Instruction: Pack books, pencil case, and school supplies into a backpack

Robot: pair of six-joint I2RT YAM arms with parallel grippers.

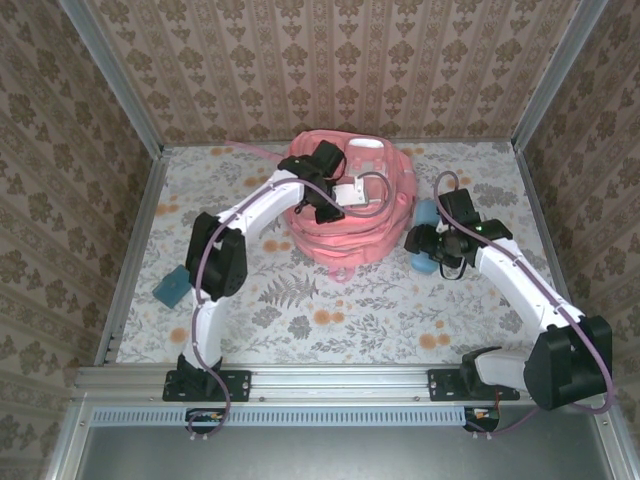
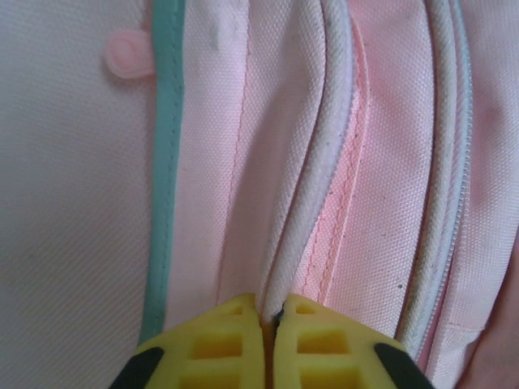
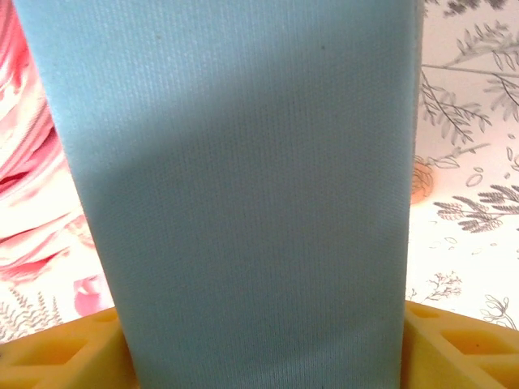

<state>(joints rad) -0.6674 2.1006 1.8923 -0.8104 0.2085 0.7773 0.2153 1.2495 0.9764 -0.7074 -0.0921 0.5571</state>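
The pink backpack (image 1: 350, 225) lies in a heap at the middle back of the table. My left gripper (image 1: 322, 207) rests on its top. In the left wrist view the yellow fingers (image 2: 219, 344) are shut on a pale piped seam of the backpack (image 2: 320, 162), beside a zip line. My right gripper (image 1: 428, 243) is just right of the backpack, its fingers (image 3: 458, 348) closed on both sides of a light blue fabric pencil case (image 3: 243, 186), which also shows from above as the pencil case (image 1: 425, 212). The books are out of view.
A small teal block (image 1: 172, 287) lies near the left edge of the floral table (image 1: 330, 320). Patterned walls close in the back and both sides. A metal rail (image 1: 330, 385) with the arm bases runs along the near edge.
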